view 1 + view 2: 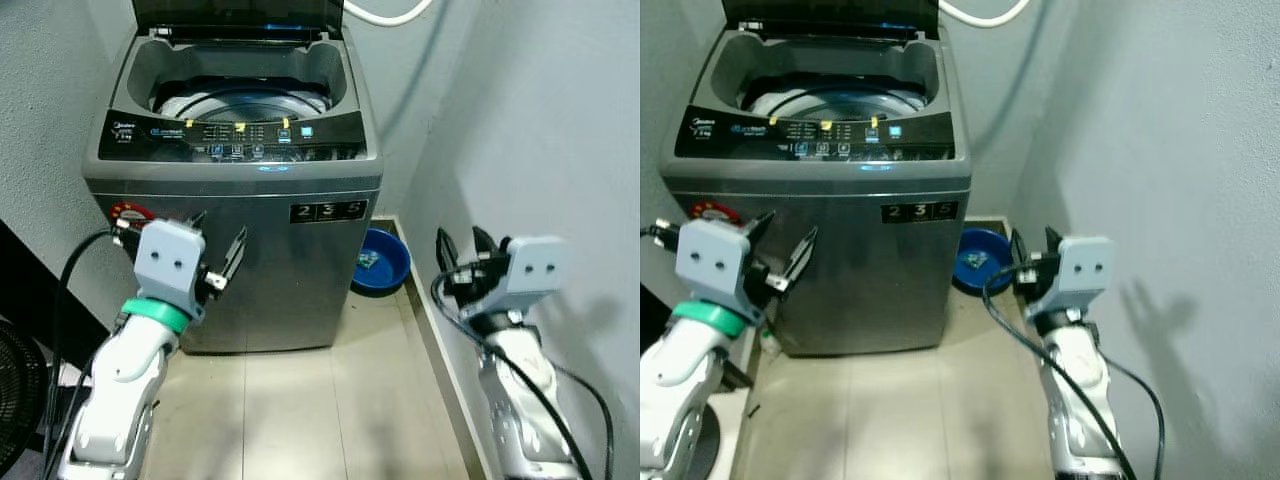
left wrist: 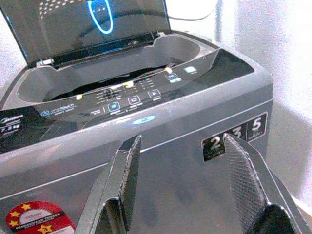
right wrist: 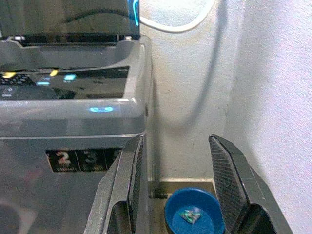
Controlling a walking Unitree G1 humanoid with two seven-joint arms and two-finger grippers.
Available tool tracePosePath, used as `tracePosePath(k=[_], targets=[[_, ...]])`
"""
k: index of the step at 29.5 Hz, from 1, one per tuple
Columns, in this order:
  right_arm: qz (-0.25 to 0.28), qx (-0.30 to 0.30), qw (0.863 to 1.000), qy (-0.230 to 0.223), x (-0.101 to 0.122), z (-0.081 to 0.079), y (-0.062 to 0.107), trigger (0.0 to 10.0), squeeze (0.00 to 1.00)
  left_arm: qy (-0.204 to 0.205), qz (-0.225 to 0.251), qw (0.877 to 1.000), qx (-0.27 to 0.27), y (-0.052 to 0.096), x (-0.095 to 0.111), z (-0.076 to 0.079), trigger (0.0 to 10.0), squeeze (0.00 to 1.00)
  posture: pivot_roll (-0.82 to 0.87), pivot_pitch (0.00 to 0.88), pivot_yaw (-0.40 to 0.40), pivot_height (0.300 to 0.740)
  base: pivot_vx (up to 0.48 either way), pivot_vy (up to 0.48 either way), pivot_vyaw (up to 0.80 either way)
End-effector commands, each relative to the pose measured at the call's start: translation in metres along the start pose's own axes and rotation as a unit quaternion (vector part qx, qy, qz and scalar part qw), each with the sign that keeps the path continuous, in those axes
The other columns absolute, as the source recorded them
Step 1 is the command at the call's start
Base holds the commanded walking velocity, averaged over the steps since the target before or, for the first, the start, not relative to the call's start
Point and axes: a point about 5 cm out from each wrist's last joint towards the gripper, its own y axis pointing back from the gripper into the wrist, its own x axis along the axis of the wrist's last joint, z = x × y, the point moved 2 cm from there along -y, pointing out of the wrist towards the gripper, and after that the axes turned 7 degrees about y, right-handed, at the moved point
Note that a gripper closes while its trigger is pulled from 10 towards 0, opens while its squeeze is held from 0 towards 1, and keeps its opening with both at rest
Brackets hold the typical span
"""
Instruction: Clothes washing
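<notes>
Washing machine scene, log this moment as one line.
washing machine: lid up | left pincer: open, empty, before front panel | right pincer: open, empty | blue basin: floor beside machine

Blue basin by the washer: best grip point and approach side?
Grip the blue basin by its rim on the side facing the open floor, from above with the right end effector, one finger inside and one outside. It sits on the floor in the corner between the washing machine and the wall, so the other sides look boxed in. Something small lies inside, so lift it level.
</notes>
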Motion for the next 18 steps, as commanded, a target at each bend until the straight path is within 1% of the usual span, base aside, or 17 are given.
tracePosePath(k=[1,3,4,5,7,10,11,13,15,18], targets=[[-0.018,-0.004,1.000,-0.008,-0.001,-0.002,0.000,10.0,0.00,0.007,-0.007,1.000,0.010,-0.001,0.001,-0.004,10.0,0.00,0.00,0.043,0.028,0.740,0.000,0.000,0.00],[-0.018,-0.004,1.000,-0.008,-0.001,-0.002,0.000,10.0,0.00,0.007,-0.007,1.000,0.010,-0.001,0.001,-0.004,10.0,0.00,0.00,0.043,0.028,0.740,0.000,0.000,0.00],[-0.018,-0.001,1.000,-0.016,0.002,-0.005,-0.001,10.0,0.00,0.010,-0.009,1.000,0.012,-0.004,0.001,-0.005,10.0,0.00,0.00,0.041,0.032,0.740,0.000,0.000,0.00],[-0.018,-0.001,1.000,-0.016,0.002,-0.005,-0.001,10.0,0.00,0.010,-0.009,1.000,0.012,-0.004,0.001,-0.005,10.0,0.00,0.00,0.041,0.032,0.740,0.000,0.000,0.00],[-0.016,-0.003,1.000,-0.024,0.006,-0.010,-0.001,10.0,0.00,0.023,-0.015,1.000,0.012,-0.007,-0.001,-0.005,10.0,0.00,-0.01,0.044,0.042,0.740,0.000,0.000,0.00],[-0.018,-0.006,0.999,-0.026,0.006,-0.010,0.000,10.0,0.00,0.026,-0.017,0.999,0.012,-0.007,-0.002,-0.004,10.0,0.00,-0.01,0.044,0.042,0.740,0.000,0.000,0.00],[-0.016,-0.010,1.000,-0.023,0.007,-0.010,0.001,10.0,0.00,0.030,-0.021,0.999,0.007,-0.008,-0.003,0.000,10.0,0.00,-0.01,0.044,0.051,0.740,0.000,0.000,0.00],[-0.006,-0.012,1.000,0.004,0.011,-0.009,0.000,10.0,0.00,0.031,-0.020,0.999,0.001,-0.009,-0.001,0.003,10.0,0.00,0.00,0.044,0.058,0.740,0.000,0.000,0.00],[0.007,-0.012,0.999,0.045,0.016,-0.009,-0.003,10.0,0.00,0.028,-0.017,0.999,-0.005,-0.010,0.002,0.003,10.0,0.00,0.00,0.044,0.066,0.740,0.000,0.000,0.00],[0.012,-0.019,0.999,0.041,0.019,-0.009,-0.005,10.0,0.00,0.027,-0.014,1.000,-0.004,-0.012,0.006,0.000,10.0,0.00,0.01,0.043,0.078,0.740,0.000,0.000,0.00]])
